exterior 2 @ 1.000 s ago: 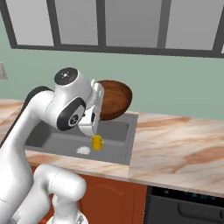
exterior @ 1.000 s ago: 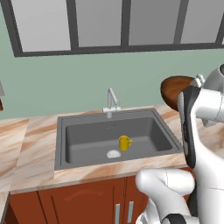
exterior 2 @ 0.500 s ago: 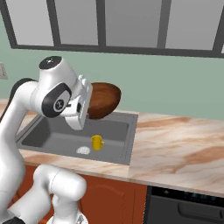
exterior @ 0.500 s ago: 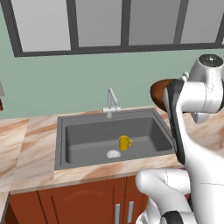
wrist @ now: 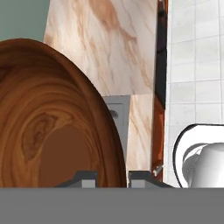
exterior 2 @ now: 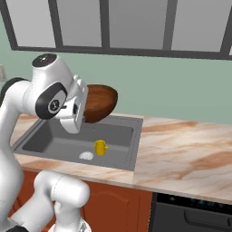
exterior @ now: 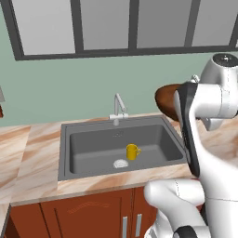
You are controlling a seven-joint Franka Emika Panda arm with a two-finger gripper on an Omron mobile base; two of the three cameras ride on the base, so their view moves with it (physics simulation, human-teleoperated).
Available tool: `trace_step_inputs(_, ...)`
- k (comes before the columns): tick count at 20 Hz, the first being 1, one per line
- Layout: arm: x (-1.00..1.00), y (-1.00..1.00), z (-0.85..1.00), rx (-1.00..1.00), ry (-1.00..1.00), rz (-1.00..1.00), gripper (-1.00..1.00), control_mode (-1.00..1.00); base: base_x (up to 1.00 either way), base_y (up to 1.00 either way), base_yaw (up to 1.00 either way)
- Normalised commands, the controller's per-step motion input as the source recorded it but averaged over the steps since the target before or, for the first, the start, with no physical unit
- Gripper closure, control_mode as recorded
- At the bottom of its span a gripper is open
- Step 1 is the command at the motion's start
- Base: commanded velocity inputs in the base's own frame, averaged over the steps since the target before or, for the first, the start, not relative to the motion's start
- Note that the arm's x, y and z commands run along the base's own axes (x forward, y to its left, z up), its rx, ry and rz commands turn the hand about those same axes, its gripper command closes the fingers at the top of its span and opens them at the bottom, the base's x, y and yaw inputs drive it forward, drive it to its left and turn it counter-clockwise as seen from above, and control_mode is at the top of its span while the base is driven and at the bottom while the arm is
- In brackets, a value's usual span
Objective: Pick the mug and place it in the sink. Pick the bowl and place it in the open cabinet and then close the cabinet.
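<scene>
Wooden bowl point(exterior 2: 99, 102) is being carried, mug point(exterior 2: 100, 147) part is looking done

Yellow mug is sitting on the sink point(exterior 2: 118, 131) floor near the drain, lower centre of the left base frame, so the bowl step is the one being worked on. The bowl's rim is being pinched between the gripper point(wrist: 112, 177) fingers, bowl tipped on its side, held up mid-frame clear of the counter point(exterior 2: 181, 145). Next it's probably being swung toward the open cabinet, kept tilted so it slides onto the shelf.
</scene>
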Motion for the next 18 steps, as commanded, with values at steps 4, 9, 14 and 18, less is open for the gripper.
trace_step_inputs(4,-0.08,0.12,0.00,0.01,-0.03,0.00,1.00,-1.00,0.00,0.00,0.00)
trace_step_inputs(9,-0.12,0.02,0.03,0.00,-0.03,-0.02,1.00,-1.00,0.00,0.00,0.00)
trace_step_inputs(14,0.00,0.00,0.00,0.00,0.00,0.00,1.00,1.00,-0.53,-0.67,-0.05)
trace_step_inputs(18,0.00,0.00,0.00,0.00,0.00,0.00,1.00,1.00,-0.87,-0.65,-0.05)
